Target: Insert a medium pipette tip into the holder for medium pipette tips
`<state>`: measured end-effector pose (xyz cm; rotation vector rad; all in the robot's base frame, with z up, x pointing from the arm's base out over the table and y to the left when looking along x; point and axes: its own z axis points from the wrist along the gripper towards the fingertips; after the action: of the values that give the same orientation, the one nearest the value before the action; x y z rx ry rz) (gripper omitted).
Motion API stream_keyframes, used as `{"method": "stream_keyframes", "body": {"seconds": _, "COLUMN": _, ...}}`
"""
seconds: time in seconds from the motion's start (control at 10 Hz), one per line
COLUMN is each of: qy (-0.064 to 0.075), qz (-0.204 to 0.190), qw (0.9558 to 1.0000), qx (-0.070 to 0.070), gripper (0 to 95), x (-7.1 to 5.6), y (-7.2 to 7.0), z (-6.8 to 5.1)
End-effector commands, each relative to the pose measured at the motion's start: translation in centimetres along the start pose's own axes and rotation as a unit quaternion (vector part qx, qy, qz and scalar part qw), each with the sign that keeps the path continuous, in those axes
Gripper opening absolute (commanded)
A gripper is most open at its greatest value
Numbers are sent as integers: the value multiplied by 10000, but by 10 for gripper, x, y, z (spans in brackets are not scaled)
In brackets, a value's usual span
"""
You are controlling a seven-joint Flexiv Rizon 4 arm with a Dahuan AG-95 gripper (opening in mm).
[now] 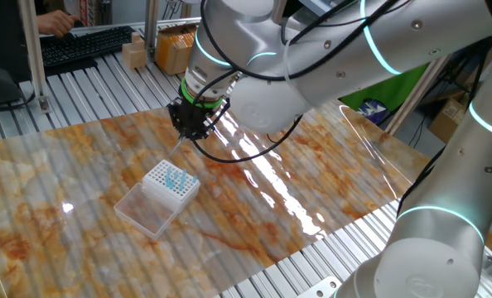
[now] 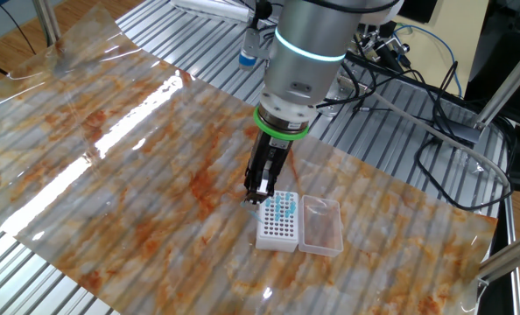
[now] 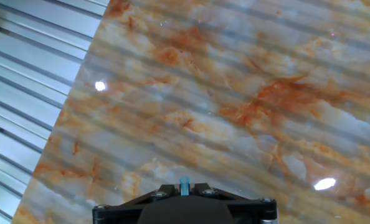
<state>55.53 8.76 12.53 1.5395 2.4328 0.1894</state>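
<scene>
A marbled orange-and-grey sheet (image 1: pixel 296 207) is spread over a ribbed metal table (image 1: pixel 89 87), and a black gripper (image 1: pixel 190 130) on a pale arm with a green collar is held above it, fingers pointing down. Beyond the sheet, well away from the gripper, a black keyboard (image 1: pixel 84 43) and cardboard boxes (image 1: pixel 173 48) are seen at the far edge of the table, and loose cables (image 2: pixel 435 105) lie on the ribbed metal on another side. Just below and beside the fingertips stands the holder for medium pipette tips (image 2: pixel 277 229), a small white box whose top is a grid of little holes, with a bunch of teal tips (image 2: pixel 284 207) standing in the part nearest the gripper and an open clear lid (image 2: pixel 321 226) lying flat on the side away from it. The fingers are closed on the medium pipette tip (image 3: pixel 184 185), of which only a small pale bluish end is seen between them in the hand view; in one fixed view a thin pale line hangs below the fingers towards the holder. Nothing but the held tip is seen between the gripper and the holder's grid.
</scene>
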Motion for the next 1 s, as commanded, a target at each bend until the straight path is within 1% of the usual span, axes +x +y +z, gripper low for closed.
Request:
{"method": "stream_keyframes", "body": {"seconds": 0.1, "qy": -47, "qz": 22, "qw": 10000, "qx": -24, "gripper": 0, "x": -1, "y": 1, "z": 0}}
{"method": "stream_keyframes", "body": {"seconds": 0.5, "qy": -111, "qz": 55, "qw": 9999, "qx": -69, "gripper": 0, "x": -2, "y": 5, "z": 4}}
{"method": "stream_keyframes", "body": {"seconds": 1.0, "qy": -294, "qz": -37, "qw": 9995, "qx": -113, "gripper": 0, "x": -2, "y": 7, "z": 7}}
